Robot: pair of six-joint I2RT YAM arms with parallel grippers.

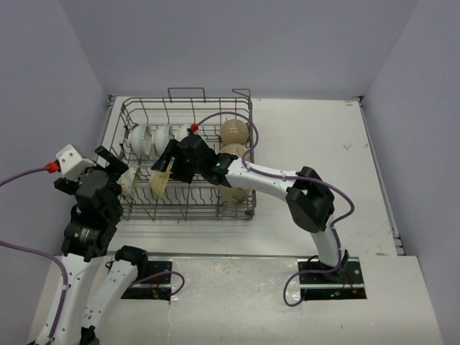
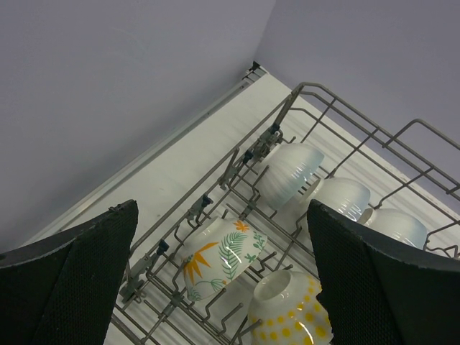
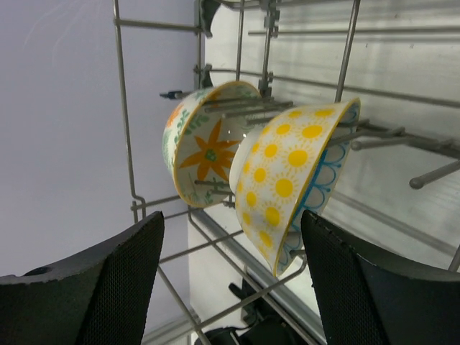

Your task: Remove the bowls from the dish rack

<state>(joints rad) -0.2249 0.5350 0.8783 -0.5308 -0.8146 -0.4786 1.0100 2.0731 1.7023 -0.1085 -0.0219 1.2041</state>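
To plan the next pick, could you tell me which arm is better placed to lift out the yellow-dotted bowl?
Right, probably. The right arm reaches into the dish rack, open jaws framing the yellow-dotted bowl. The left arm hovers at the rack's left edge, jaws open on nothing.

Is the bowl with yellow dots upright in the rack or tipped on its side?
Tipped on its side. The yellow-dotted bowl stands on its rim among the dish rack tines, its opening facing sideways.
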